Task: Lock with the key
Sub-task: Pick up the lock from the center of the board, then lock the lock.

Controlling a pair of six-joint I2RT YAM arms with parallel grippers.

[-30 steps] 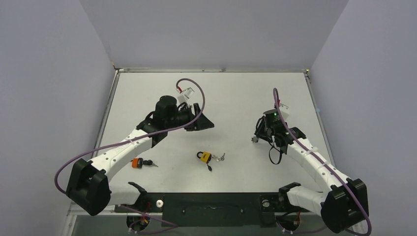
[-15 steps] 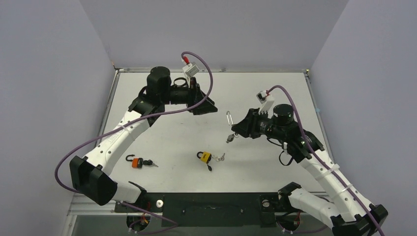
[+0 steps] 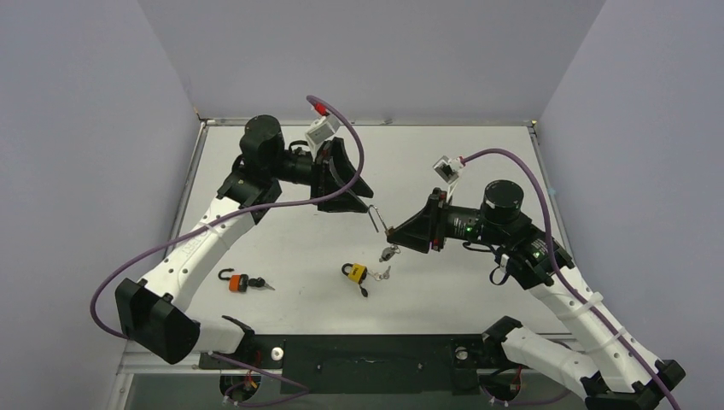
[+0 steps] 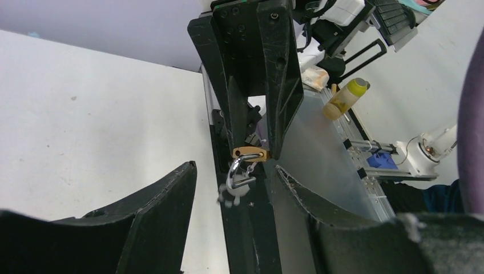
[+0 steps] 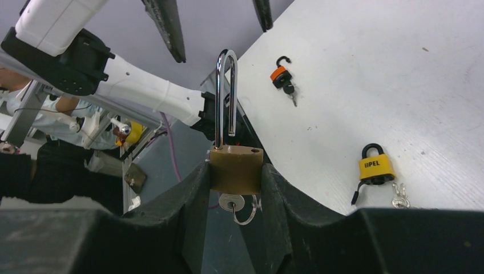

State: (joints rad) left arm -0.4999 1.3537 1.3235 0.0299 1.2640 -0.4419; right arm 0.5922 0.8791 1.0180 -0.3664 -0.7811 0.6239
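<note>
Padlock point(image 5: 236, 169) of brass, held off the desk point(image 3: 427, 154) above its middle: our right jaws are closed on the body, one finger against each narrow side. Its long shackle point(image 5: 225, 97) points up and to the left, towards our left arm. We see the shorter leg ending just above the body, out of its hole, so the lock stands open. A key point(image 5: 231, 201) sits in the keyhole on the underside, and a key ring point(image 5: 248, 211) hangs from it.

Our left jaws are open and hold nothing. From the right wrist we see their two dark tips on either side of the shackle's arch and beyond it, clear of the metal. From the left wrist the lock shows small in the gap between the spread fingers.

On the desk, nearer than the held lock, lies a yellow padlock point(image 3: 356, 272) with its black shackle shut and small keys point(image 3: 382, 273) just to its right. Well apart on the near left lies an orange padlock point(image 3: 234, 281), its shackle open, with a black-headed key point(image 3: 256, 283) at its right end.
</note>
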